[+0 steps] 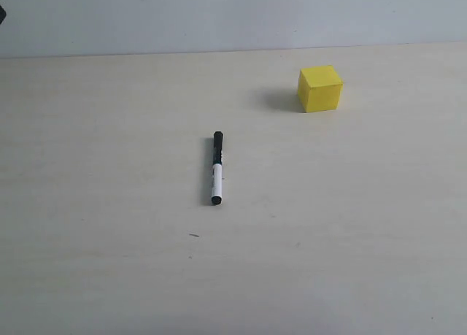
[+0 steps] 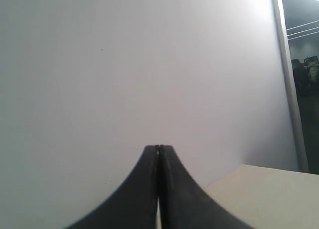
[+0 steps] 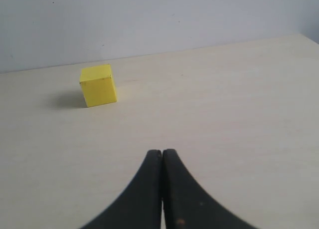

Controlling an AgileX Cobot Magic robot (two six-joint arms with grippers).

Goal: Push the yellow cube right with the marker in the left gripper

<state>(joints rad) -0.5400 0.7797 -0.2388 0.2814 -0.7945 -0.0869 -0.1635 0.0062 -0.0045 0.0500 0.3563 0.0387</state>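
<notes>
The marker lies flat on the pale table near the middle of the exterior view, black cap toward the back, held by nothing. The yellow cube stands to its right and farther back; it also shows in the right wrist view as the yellow cube. My left gripper is shut with nothing between its fingers and faces a white wall; neither marker nor cube shows in its view. My right gripper is shut and empty, hovering over bare table short of the cube. Only a small black tip of my left gripper appears at the upper left edge of the exterior view.
A white wall runs along the table's far edge. In the left wrist view a table corner and a vertical metal post show beside a dark room area. A small dark speck marks the table in front of the marker.
</notes>
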